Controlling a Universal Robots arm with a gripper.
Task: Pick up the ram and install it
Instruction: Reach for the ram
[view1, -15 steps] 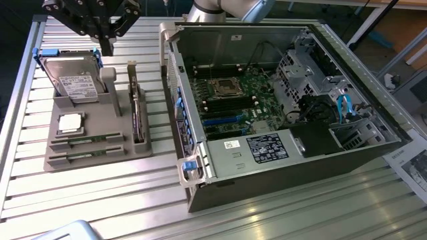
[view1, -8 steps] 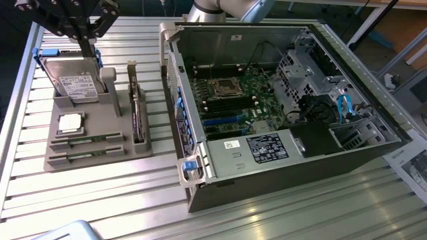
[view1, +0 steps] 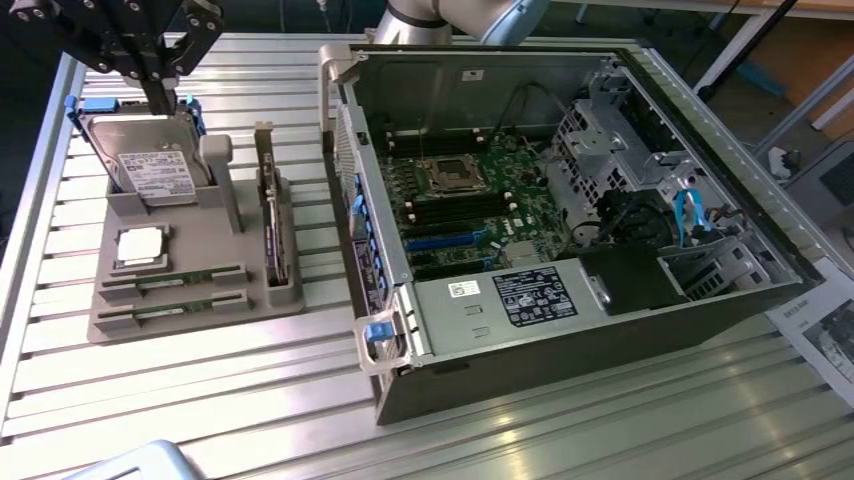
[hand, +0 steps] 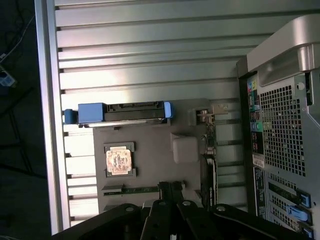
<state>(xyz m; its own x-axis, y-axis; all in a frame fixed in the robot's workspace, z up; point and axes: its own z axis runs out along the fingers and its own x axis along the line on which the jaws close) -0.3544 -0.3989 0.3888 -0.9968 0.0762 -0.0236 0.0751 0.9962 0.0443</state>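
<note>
The claw (view1: 163, 98), fingers together and seemingly empty, hangs over the gray holder's (view1: 200, 322) far end. The ram (view1: 171, 281) sits by its near edge, with bare table (view1: 200, 400) beyond.

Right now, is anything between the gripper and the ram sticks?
Nothing visible. The shut black gripper hangs above the grey plastic holder, whose two thin green ram sticks lie uncovered in their slots.

Ribbed metal table (view1: 200, 400) (light glinting) above dark floor (hand: 15, 175).
</note>
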